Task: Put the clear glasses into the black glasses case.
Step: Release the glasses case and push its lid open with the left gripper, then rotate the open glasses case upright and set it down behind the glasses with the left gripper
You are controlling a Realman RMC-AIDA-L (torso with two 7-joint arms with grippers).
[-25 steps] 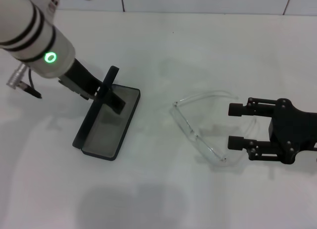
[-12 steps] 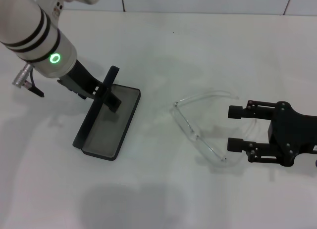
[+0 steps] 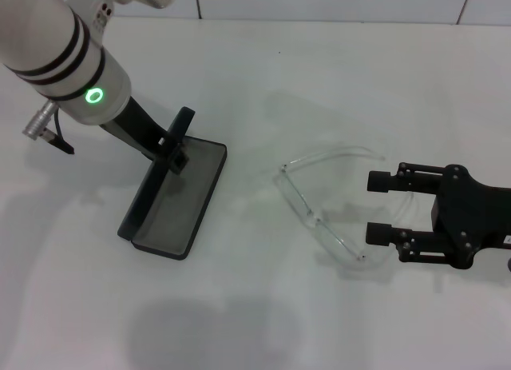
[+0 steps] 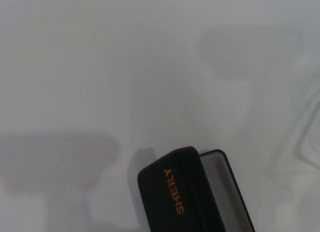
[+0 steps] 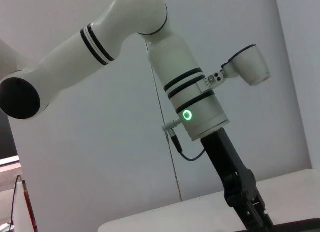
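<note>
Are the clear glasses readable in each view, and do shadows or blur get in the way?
Head view: clear glasses faint but traceable on the white table, with soft shadows. Left wrist view: only a blurred trace at the edge; black glasses case lid soft-focused, orange lettering legible. Right wrist view: glasses absent.

A matte black glasses case (image 3: 172,196) with grey lining and orange lettering is seen; the clear glasses (image 3: 323,212) are transparent, the worktop (image 3: 319,82) white.

The desk (image 3: 319,74) was plain and white. Soft grey shadows lay on it. Behind it stood a pale wall (image 5: 100,157) with a thin line.
</note>
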